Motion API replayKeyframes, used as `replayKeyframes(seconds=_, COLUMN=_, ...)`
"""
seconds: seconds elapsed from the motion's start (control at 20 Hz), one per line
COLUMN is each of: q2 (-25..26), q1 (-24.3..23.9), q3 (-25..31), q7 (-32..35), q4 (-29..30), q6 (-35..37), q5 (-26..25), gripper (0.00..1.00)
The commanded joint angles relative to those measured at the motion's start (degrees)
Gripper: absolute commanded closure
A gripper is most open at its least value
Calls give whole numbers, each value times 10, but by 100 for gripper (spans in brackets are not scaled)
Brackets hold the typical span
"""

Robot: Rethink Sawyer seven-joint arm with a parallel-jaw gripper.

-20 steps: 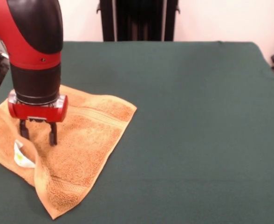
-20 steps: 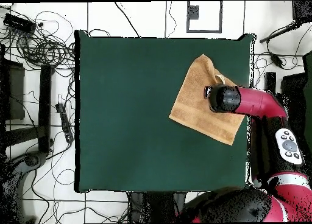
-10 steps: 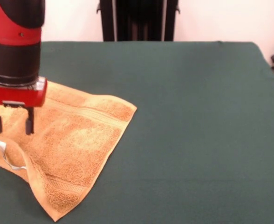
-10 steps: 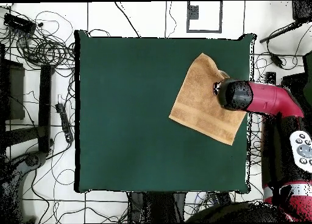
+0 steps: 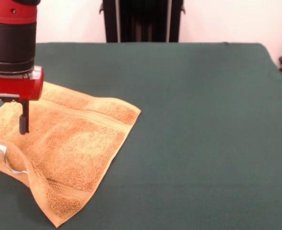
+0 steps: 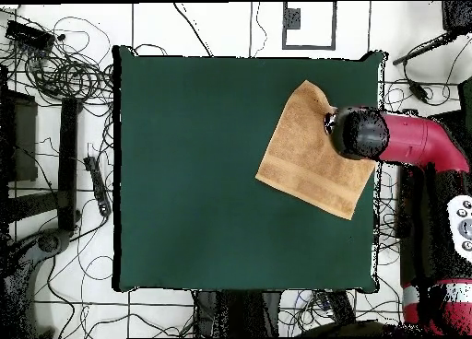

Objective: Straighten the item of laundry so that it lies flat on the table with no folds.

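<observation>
Hanging over the towel's edge at about nine o'clock in the front view, the end effector shows two dark fingers spread apart with nothing between them, their tips above the cloth and not clearly touching it. Its red and black arm drops in from the top left corner. From overhead the arm's round end covers the towel's side nearest the counter's three o'clock edge, so the fingers are hidden there. The towel lies on the green counter, in the front view at the lower left, set like a diamond with one corner pointing to three o'clock and another to six o'clock. Most of it lies flat, with a woven band running near the upper edge, but the edge at eight o'clock is turned up into a raised fold, where a small white label loops out. Overhead, the towel sits in the counter's two o'clock area, close to the edge.
</observation>
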Motion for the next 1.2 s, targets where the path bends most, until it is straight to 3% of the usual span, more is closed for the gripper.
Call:
replayKeyframes(seconds=0.05, q2=41, q1=10, q3=73, q7=-160, q4=21, q6=13, q5=-33, gripper=0)
replayKeyframes(seconds=0.35, q2=41, q1=25, q3=37, q7=-29, q4=33, q6=34, q5=4, gripper=0)
replayKeyframes(seconds=0.8, q2=43, q1=64, q3=-47, q7=197, q4=42, q6=-4, q5=54, gripper=0)
replayKeyframes(seconds=1.2, q2=32, q1=93, q3=-95, q7=231, q4=81, q6=-48, q5=79, gripper=0)
